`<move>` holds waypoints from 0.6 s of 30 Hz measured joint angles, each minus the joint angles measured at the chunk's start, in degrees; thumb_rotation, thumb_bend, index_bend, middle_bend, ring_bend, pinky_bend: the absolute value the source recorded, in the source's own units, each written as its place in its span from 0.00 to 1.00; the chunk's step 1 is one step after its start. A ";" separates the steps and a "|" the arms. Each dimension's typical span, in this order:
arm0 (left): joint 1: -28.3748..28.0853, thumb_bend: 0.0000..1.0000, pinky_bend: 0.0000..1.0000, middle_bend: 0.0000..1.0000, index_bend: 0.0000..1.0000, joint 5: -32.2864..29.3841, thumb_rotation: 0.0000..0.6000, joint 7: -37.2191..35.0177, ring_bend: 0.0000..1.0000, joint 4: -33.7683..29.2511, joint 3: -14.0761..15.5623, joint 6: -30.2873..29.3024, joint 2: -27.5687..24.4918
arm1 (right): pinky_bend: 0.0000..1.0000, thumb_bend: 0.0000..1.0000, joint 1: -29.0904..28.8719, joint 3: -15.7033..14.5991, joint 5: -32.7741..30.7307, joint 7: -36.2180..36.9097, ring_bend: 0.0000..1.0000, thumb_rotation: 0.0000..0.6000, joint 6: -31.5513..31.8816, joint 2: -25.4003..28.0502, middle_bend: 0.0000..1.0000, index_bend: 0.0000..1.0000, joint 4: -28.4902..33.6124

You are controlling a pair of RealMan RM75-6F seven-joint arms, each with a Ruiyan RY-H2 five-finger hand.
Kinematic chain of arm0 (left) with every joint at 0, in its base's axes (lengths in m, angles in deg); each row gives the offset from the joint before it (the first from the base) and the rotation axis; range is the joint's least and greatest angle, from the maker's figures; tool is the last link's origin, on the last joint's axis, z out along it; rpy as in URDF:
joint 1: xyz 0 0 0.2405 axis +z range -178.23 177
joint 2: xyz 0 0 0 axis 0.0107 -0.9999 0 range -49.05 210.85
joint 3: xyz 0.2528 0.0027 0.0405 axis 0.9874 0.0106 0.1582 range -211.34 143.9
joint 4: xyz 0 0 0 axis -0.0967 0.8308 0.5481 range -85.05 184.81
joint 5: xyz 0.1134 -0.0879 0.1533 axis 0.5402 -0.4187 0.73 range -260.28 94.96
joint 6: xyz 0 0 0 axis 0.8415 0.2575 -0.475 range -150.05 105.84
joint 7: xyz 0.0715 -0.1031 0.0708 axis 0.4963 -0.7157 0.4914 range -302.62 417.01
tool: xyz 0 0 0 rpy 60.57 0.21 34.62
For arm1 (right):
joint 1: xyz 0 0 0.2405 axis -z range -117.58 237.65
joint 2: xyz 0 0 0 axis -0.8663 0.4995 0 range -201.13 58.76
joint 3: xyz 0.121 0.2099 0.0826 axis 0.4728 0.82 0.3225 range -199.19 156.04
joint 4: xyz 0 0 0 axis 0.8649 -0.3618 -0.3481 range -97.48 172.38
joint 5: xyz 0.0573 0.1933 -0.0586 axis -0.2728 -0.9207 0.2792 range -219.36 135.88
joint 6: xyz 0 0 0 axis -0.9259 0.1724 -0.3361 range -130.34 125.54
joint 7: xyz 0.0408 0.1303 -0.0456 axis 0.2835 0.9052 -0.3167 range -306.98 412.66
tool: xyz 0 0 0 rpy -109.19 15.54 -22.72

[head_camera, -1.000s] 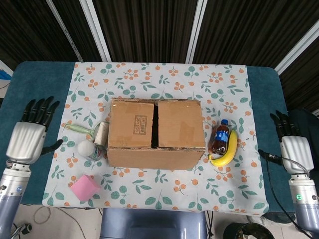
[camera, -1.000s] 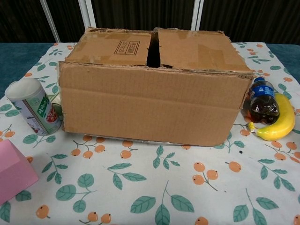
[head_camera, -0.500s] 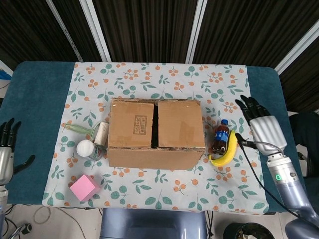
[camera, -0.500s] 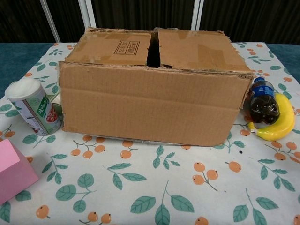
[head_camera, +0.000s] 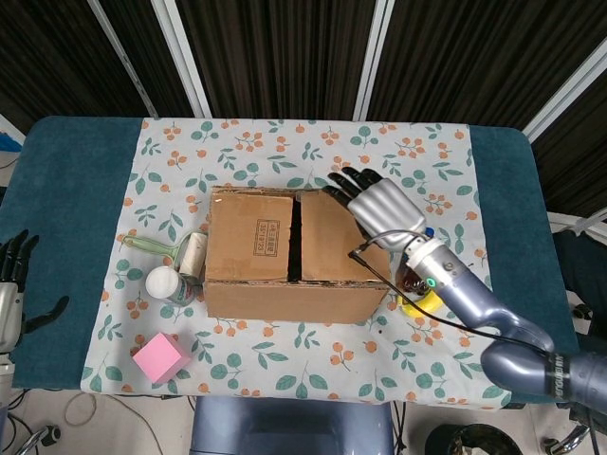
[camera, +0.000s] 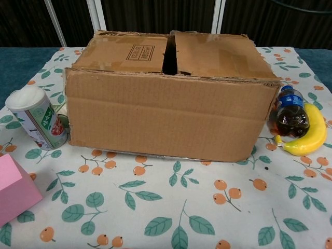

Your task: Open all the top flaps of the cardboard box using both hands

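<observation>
Two flaps are seen lying shut on the cardboard box (head_camera: 297,251), a dark seam (head_camera: 295,239) running front to back between them. Nearest the front, well out to the left of the box, the left hand (head_camera: 13,284) is held at the table edge, fingers apart and empty. Farther back, the right hand (head_camera: 375,206) is partly curled, empty, above the box's right flap (head_camera: 341,237), fingertips toward the seam; contact cannot be told. Free room lies behind the box; a bottle (head_camera: 413,265) and banana (head_camera: 427,296) crowd its right side.
</observation>
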 measured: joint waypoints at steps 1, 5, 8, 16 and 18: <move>0.11 0.19 0.01 0.00 0.00 -0.02 1.00 -0.40 0.00 -0.05 -0.27 0.56 -0.12 | 0.23 1.00 -1.68 -0.16 -0.74 -0.85 0.15 1.00 -1.06 -1.18 0.18 0.29 -1.01; 0.44 0.19 0.01 0.00 0.00 0.00 1.00 -1.16 0.00 -0.25 -1.08 1.89 -0.42 | 0.23 1.00 -5.74 -1.10 -2.93 -3.68 0.17 1.00 -2.87 -4.35 0.20 0.38 -3.31; 0.63 0.19 0.01 0.00 0.00 0.09 1.00 -1.39 0.00 -0.46 -1.50 2.87 -0.61 | 0.23 1.00 -8.39 -2.18 -4.40 -5.46 0.19 1.00 -4.08 -6.43 0.23 0.40 -4.59; 1.25 0.19 0.01 0.00 0.00 0.33 1.00 -1.81 0.00 -0.98 -2.85 4.48 -0.97 | 0.23 1.00 -13.47 -5.92 -7.00 -8.25 0.20 1.00 -6.95 -9.92 0.23 0.41 -8.42; 1.39 0.19 0.01 0.00 0.00 0.37 1.00 -1.86 0.00 -1.06 -3.10 4.79 -0.98 | 0.23 1.00 -14.18 -6.97 -7.30 -8.56 0.20 1.00 -7.25 -10.25 0.23 0.41 -8.99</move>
